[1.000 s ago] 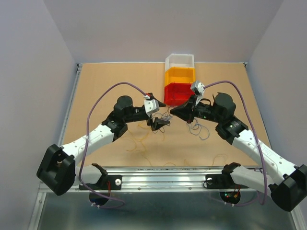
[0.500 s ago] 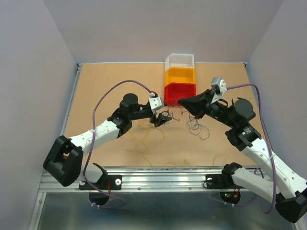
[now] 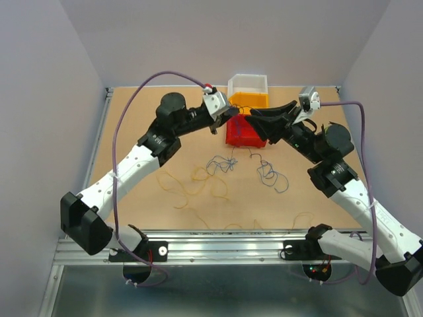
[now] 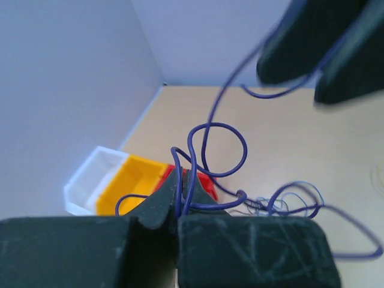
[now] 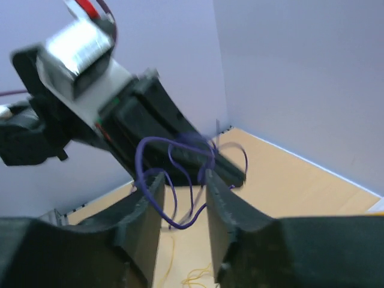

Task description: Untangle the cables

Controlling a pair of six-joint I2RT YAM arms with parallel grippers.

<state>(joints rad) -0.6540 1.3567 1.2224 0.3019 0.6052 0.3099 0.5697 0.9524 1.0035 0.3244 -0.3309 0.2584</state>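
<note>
Two grippers meet high over table [image 3: 132, 139], ~12 o'clock, by red bin [image 3: 239, 135]. L gripper [image 4: 179, 207]: fingers clamped on blue-purple cable [image 4: 192, 168]. R gripper [image 5: 183, 192]: fingers apart, same cable looped thru gap. Yellow cables [image 3: 188, 190] lie mid-table.

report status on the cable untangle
Left gripper shut on blue cable, above table. Right gripper open, blue loops between its fingers. Yellow cables loose on table. Red bin close by.
</note>
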